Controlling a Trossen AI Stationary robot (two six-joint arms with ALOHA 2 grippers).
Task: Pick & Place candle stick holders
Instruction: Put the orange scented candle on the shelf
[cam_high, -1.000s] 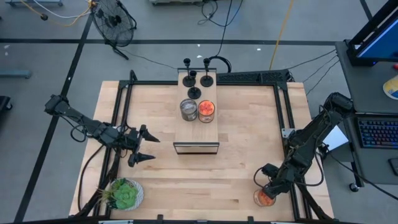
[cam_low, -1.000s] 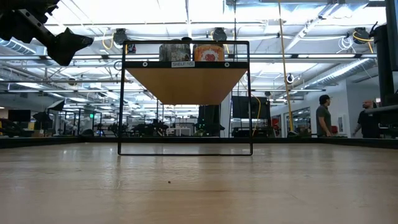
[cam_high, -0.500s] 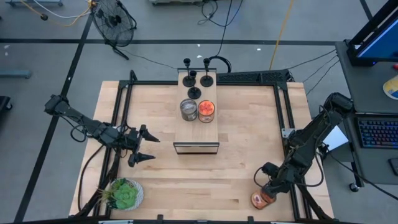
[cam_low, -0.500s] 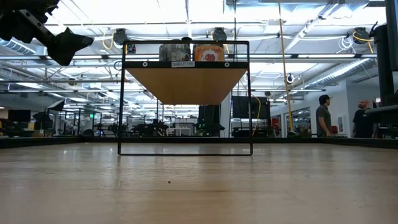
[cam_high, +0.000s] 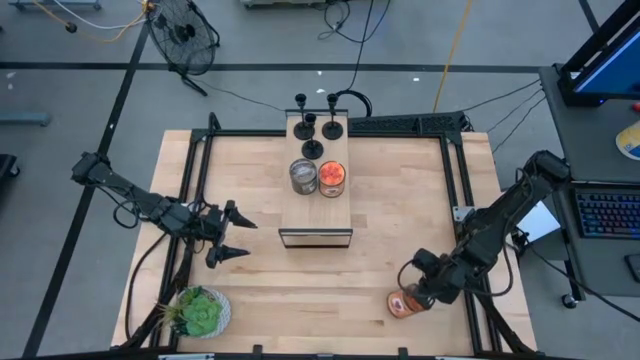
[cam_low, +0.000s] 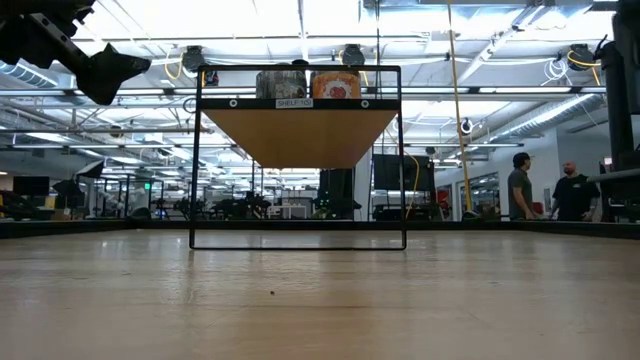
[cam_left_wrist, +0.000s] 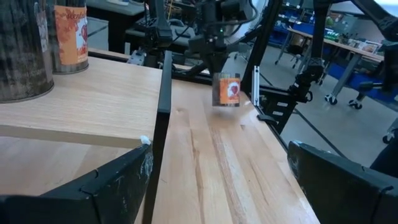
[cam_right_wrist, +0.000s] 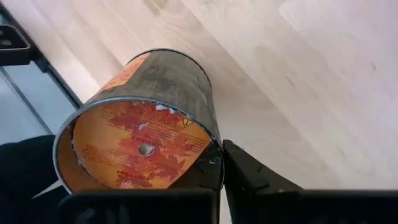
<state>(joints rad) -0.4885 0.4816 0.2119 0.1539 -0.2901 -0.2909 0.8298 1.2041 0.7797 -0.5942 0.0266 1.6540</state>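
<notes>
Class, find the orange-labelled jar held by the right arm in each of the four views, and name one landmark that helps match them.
High view: orange-labelled jar, near the table's front right edge, in the right tool.
Low view: not in it.
Left wrist view: upper centre, lifted above the table.
Right wrist view: fills the centre.
Shared landmark: the raised wooden shelf.

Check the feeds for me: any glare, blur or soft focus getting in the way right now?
Low view: bright ceiling lights wash out the top, so the shelf reads backlit and dark. Left wrist view: the orange jar in the right gripper is motion-blurred, the near fingers soft. Right wrist view: jar sharp. High view: even light, no glare.
</notes>
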